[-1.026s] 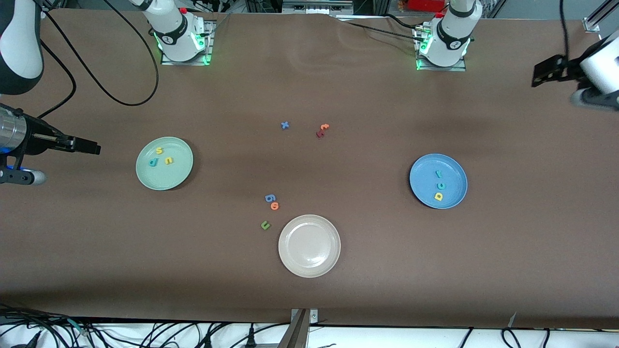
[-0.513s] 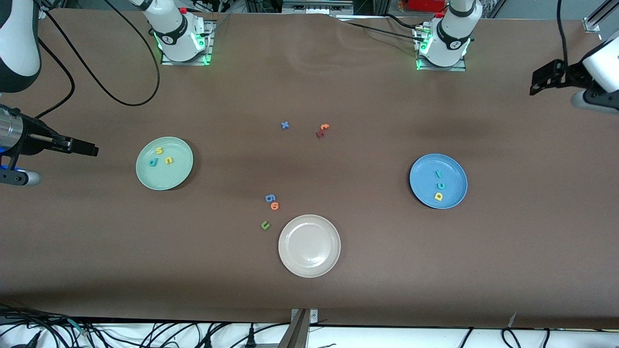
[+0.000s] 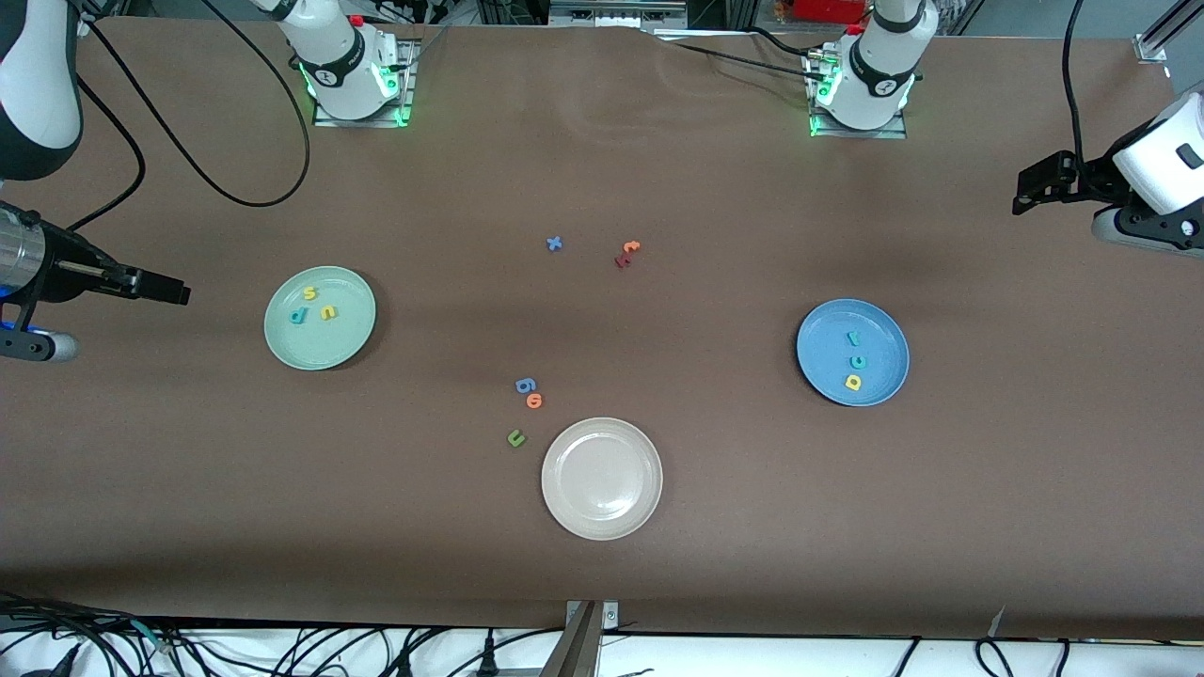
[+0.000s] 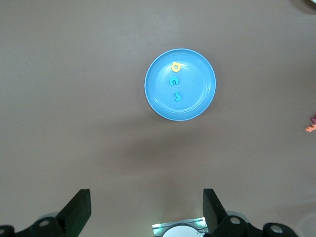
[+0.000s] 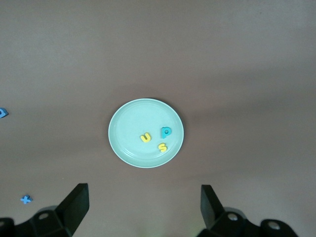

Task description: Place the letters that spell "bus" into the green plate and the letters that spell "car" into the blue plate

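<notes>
The green plate [image 3: 350, 331] holds the teal-blue "b" [image 3: 296, 316], yellow "u" [image 3: 327, 312] and yellow "s" [image 3: 309, 292]. In the right wrist view the green plate [image 5: 127, 127] shows those same letters. The blue plate [image 3: 886, 329] holds the teal "r" [image 3: 853, 338], teal "c" [image 3: 857, 361] and yellow "a" [image 3: 853, 382]. The left wrist view looks down on the blue plate [image 4: 200, 94]. My right gripper [image 3: 174, 293] hangs open and empty over bare table at the right arm's end. My left gripper [image 3: 1027, 192] hangs open and empty over the left arm's end.
A beige-white plate [image 3: 640, 508] sits nearer the front camera, mid-table. Loose letters lie around: an olive "u" [image 3: 515, 437], an orange "o" [image 3: 534, 401], a blue letter [image 3: 525, 385], a blue "x" [image 3: 554, 244], an orange "t" [image 3: 631, 247] and a dark red letter [image 3: 622, 260].
My left gripper has drifted lower in the front view and slightly toward the table's middle. The right gripper has barely moved. The plates and letters lie as before.
</notes>
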Tool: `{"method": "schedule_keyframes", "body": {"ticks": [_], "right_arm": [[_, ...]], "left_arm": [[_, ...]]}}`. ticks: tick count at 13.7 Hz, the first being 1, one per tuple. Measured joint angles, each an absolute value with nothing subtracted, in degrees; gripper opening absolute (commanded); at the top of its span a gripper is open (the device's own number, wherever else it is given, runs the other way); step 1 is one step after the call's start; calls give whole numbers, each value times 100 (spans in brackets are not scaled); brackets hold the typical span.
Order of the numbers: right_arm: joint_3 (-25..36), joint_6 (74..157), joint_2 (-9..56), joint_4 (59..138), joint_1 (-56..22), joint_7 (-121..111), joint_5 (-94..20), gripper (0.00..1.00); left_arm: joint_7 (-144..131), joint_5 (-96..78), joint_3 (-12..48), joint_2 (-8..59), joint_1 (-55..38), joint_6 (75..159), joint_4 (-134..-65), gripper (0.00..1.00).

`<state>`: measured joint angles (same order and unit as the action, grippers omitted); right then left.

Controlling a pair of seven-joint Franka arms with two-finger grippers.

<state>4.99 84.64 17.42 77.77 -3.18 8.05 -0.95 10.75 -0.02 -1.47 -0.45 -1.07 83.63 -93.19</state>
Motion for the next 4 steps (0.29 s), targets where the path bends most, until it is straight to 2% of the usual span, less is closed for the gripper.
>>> {"method": "schedule_keyframes", "body": {"ticks": [4], "right_arm": [[490, 8464, 1742, 7777, -322, 821, -95, 100]], "left_arm": [[1075, -2, -221, -55, -206, 8439, -9319, 100]]}}
